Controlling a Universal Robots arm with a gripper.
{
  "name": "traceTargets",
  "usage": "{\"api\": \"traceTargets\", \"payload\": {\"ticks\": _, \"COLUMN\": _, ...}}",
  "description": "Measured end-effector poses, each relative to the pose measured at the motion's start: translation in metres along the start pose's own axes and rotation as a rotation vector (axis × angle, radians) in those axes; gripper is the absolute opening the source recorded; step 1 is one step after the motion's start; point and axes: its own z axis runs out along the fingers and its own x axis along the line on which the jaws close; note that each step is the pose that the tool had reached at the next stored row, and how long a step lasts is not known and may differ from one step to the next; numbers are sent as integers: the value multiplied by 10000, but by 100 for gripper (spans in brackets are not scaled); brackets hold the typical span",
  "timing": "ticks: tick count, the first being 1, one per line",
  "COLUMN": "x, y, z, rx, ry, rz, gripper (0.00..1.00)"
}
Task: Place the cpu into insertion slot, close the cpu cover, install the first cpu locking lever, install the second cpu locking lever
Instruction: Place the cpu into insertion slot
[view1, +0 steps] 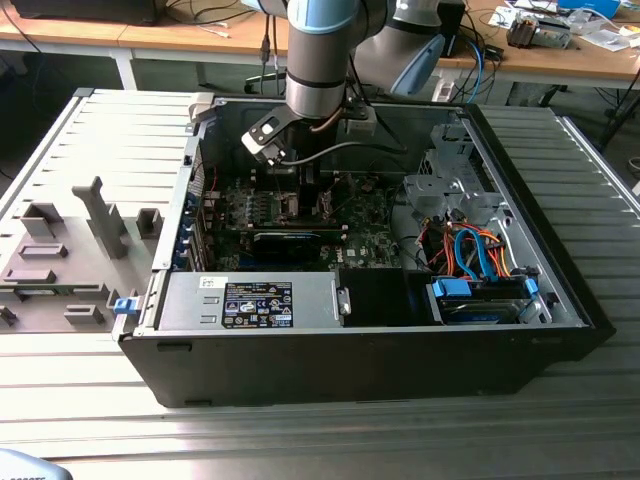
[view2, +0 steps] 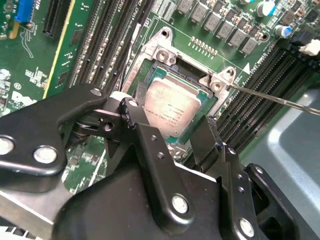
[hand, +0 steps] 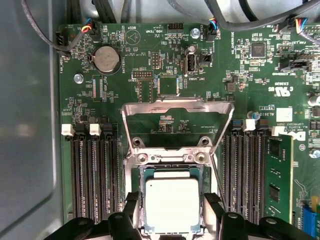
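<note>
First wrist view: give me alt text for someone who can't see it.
A small square cpu with a flat silvery-grey metal top sits in its socket on a green motherboard, straddled by the black gripper. The thin silver-grey metal cpu cover frame is flipped open beyond it, with black memory slots on both sides.

The cpu (hand: 171, 204) top is matt silvery metal; the cover (hand: 215, 105), shiny bare metal. The board (hand: 165, 60) is glossy green. The pincer (view2: 170, 117) is smooth, semi-gloss black. The desk (view1: 400, 440) is ribbed grey metal.
</note>
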Motion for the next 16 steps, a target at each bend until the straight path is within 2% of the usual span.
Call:
{"api": "traceTargets", "payload": {"ticks": 4, "x": 6, "y": 0, "z": -7, "rx": 1, "ry": 0, "rz": -19, "gripper": 60}}
{"api": "traceTargets", "payload": {"ticks": 7, "x": 7, "y": 1, "z": -5, "rx": -5, "ry": -28, "rz": -276, "gripper": 41}}
{"api": "traceTargets", "payload": {"ticks": 8, "x": 7, "y": 0, "z": -2, "rx": -9, "ry": -39, "rz": -432, "gripper": 41}}
{"api": "traceTargets", "payload": {"ticks": 10, "x": 6, "y": 0, "z": 3, "rx": -19, "ry": -62, "rz": -816, "gripper": 29}}
{"api": "traceTargets", "payload": {"ticks": 12, "x": 7, "y": 1, "z": 11, "rx": -25, "ry": -74, "rz": -1134, "gripper": 29}}
{"api": "traceTargets", "payload": {"ticks": 13, "x": 7, "y": 1, "z": 17, "rx": -23, "ry": -80, "rz": -1257, "gripper": 11}}
{"api": "traceTargets", "payload": {"ticks": 16, "x": 6, "y": 1, "z": 33, "rx": -14, "ry": -88, "rz": -1469, "gripper": 11}}
